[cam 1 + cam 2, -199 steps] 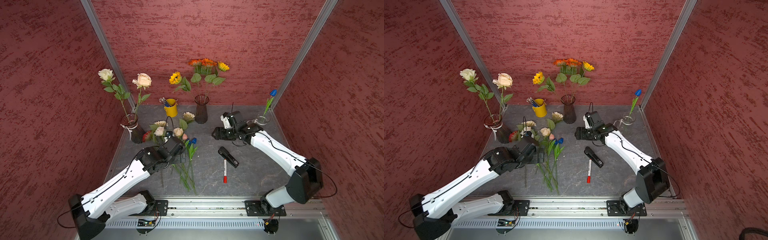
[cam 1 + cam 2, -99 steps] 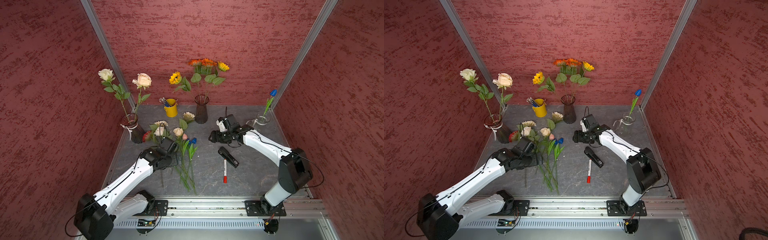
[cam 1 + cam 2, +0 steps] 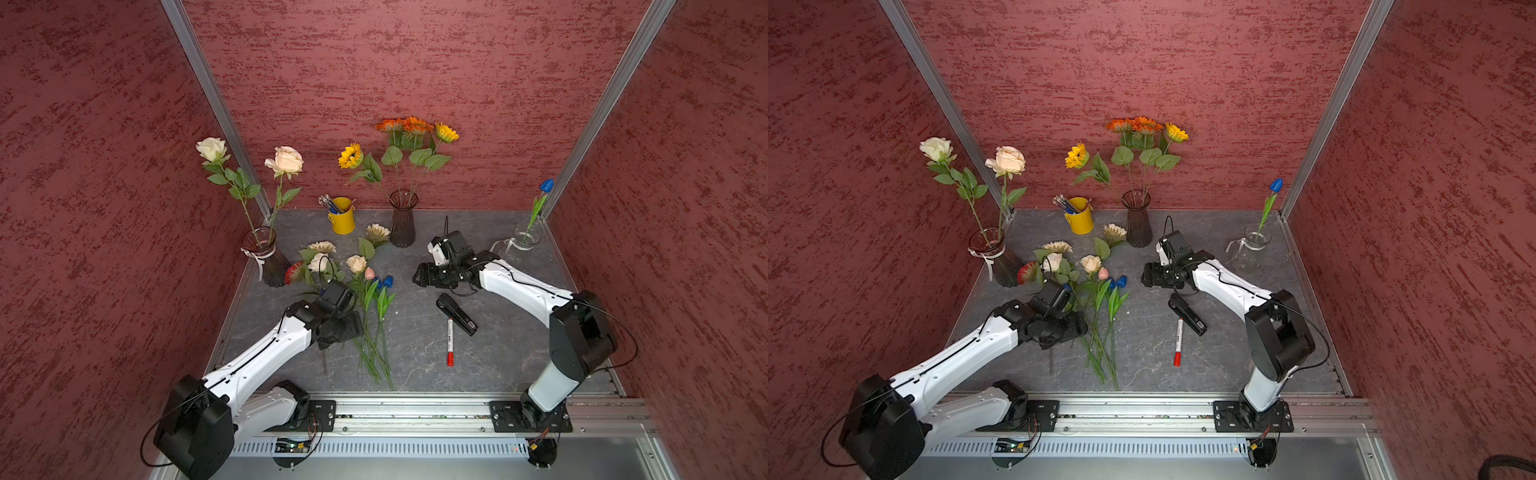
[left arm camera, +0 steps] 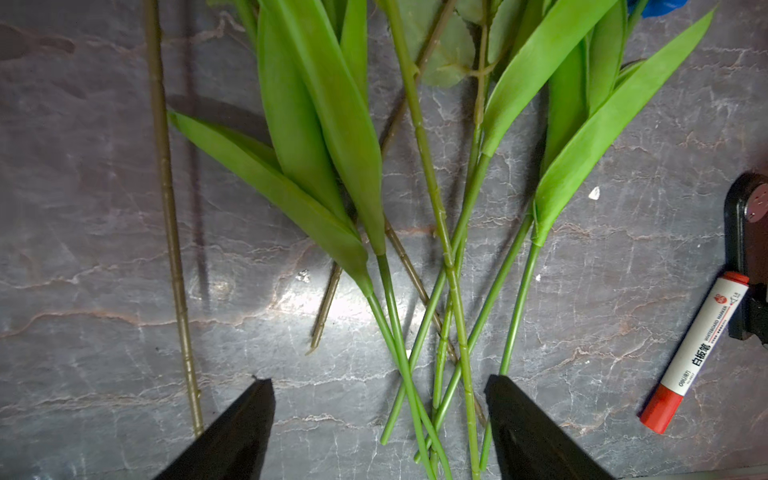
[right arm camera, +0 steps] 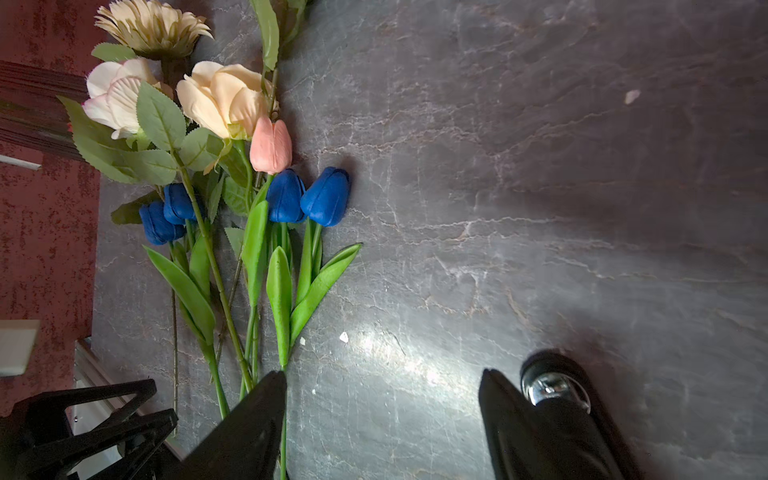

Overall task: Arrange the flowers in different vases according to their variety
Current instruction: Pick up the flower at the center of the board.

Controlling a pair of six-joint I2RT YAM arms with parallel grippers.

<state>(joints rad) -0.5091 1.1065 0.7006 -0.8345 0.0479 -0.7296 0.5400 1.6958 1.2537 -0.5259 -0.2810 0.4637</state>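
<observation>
Loose flowers (image 3: 365, 291) lie in a pile left of the table's middle: roses (image 5: 220, 99), cream sunflowers, blue tulips (image 5: 326, 197) and a pink tulip (image 5: 271, 145). My left gripper (image 3: 356, 330) hangs low over their stems (image 4: 449, 266). It is open, and several green stems run between its fingers (image 4: 378, 379). My right gripper (image 3: 417, 276) is open over bare table just right of the tulips (image 5: 382, 372). A dark flared vase (image 3: 266, 259) holds two roses. The ribbed vase (image 3: 402, 220) holds sunflowers, and the small clear vase (image 3: 524, 239) holds one blue tulip.
A yellow pen cup (image 3: 343, 216) stands at the back between the two dark vases. A red marker (image 3: 450, 340) and a black device (image 3: 456, 313) lie right of the stems. Red walls close three sides and a metal rail (image 3: 415, 411) runs along the front.
My left gripper has come down onto the stem end of the pile and its jaws have narrowed a little. My right gripper has moved slightly left, toward the tulips.
</observation>
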